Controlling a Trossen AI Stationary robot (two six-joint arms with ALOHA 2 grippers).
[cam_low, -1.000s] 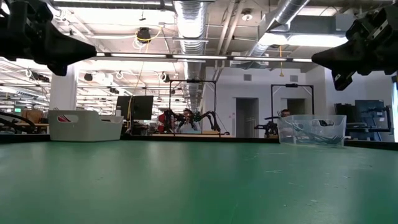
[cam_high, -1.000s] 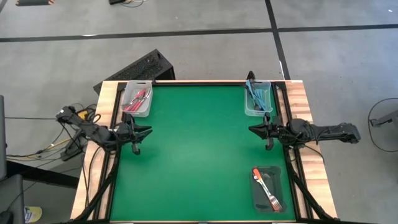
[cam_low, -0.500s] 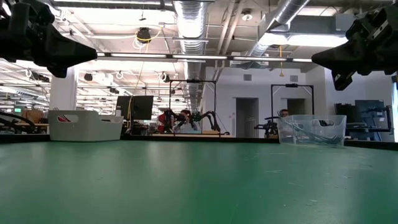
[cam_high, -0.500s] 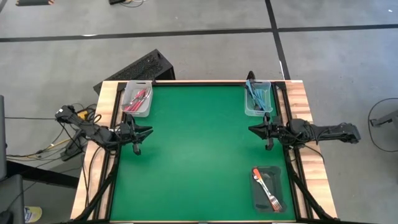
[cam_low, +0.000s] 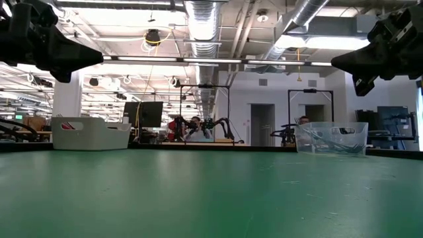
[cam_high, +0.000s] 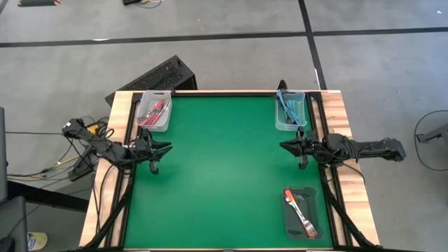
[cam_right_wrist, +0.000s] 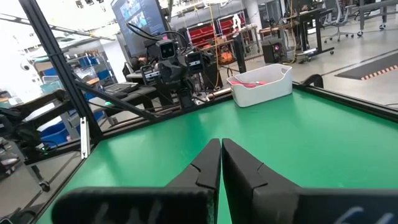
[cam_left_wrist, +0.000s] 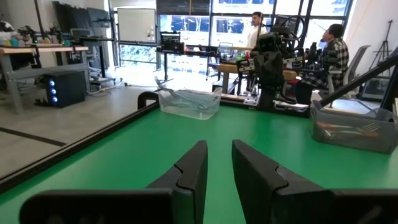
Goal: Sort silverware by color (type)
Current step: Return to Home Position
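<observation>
Lying nearest, an orange fork sits in a dark tray (cam_high: 290,228) on the green counter (cam_high: 224,175). Midway, the left gripper (cam_high: 166,148) hovers slightly parted and the right gripper (cam_high: 283,145) pressed together. Farthest, pink forks (cam_high: 155,112) sit in the white bin (cam_high: 154,129), blue forks (cam_high: 287,105) in the clear bin (cam_high: 290,128).

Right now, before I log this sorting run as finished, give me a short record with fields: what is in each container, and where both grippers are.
white bin: far left corner; holds pink forks
clear bin: far right corner; holds blue forks
dark tray: near right; holds an orange fork
loose forks: none seen on the green mat
left gripper: left edge of mat, near the white bin; slightly open, empty
right gripper: right edge, between clear bin and dark tray; shut, empty
</observation>
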